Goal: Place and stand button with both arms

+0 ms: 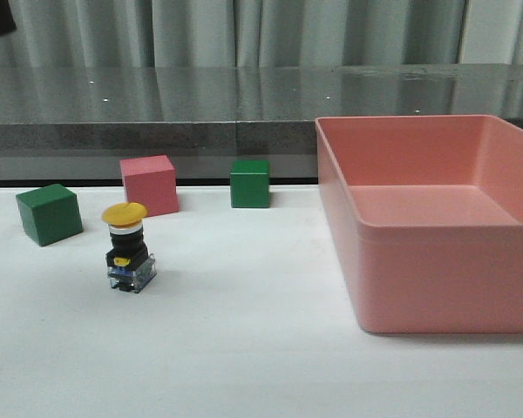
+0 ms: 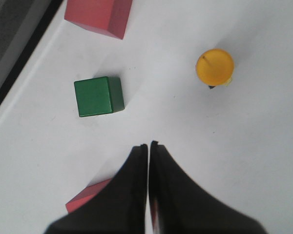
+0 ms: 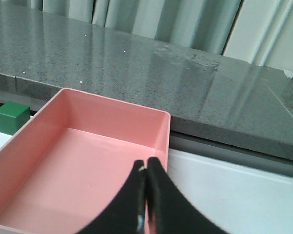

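Observation:
The button (image 1: 128, 248) stands upright on the white table at the left, its yellow cap on top and its clear base block down. Only a dark piece of one arm shows in the front view, at the top left corner. From the left wrist view I look down on the button's yellow cap (image 2: 215, 67). My left gripper (image 2: 148, 145) is well apart from it and shut on nothing. My right gripper (image 3: 146, 163) is shut too, empty, and hangs over the near right corner of the pink bin (image 3: 112, 109).
A green cube (image 1: 49, 213), a pink cube (image 1: 148, 185) and a second green cube (image 1: 249, 183) stand behind the button. The large pink bin (image 1: 418, 287) fills the right side. A reddish block edge (image 2: 88, 197) pokes out under the left fingers.

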Controlling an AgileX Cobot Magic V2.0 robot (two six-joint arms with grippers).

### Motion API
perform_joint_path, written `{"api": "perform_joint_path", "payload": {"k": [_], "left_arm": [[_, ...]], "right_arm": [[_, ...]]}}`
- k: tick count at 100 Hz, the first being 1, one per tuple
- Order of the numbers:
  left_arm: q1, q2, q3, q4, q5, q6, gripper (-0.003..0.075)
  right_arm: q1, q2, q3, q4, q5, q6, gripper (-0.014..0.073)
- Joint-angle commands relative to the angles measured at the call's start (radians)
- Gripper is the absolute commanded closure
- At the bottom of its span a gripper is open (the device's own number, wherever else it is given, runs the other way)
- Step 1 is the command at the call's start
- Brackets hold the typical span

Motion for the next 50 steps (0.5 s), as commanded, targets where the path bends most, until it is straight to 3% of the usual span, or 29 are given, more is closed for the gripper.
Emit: {"api": "perform_joint_path", "payload": {"k": [1,16,50], "left_arm": [[0.053,-0.113,0.003,-0.115,-0.066,0.001,0.0740],[0.100,-0.272,0.163,-0.195,-0.307,0.018,0.0740],[0.100,-0.711,0.763,-0.263,-0.780,0.020,0.0740]], "right_arm": [[-0.007,0.004,-0.027,0.001,-0.072,-0.001,0.0655],[-0.007,0.004,-0.027,0.001,-0.072,-0.001,0.0655],[-0.007,0.004,-0.027,0.001,-0.072,-0.001,0.0655]]}}
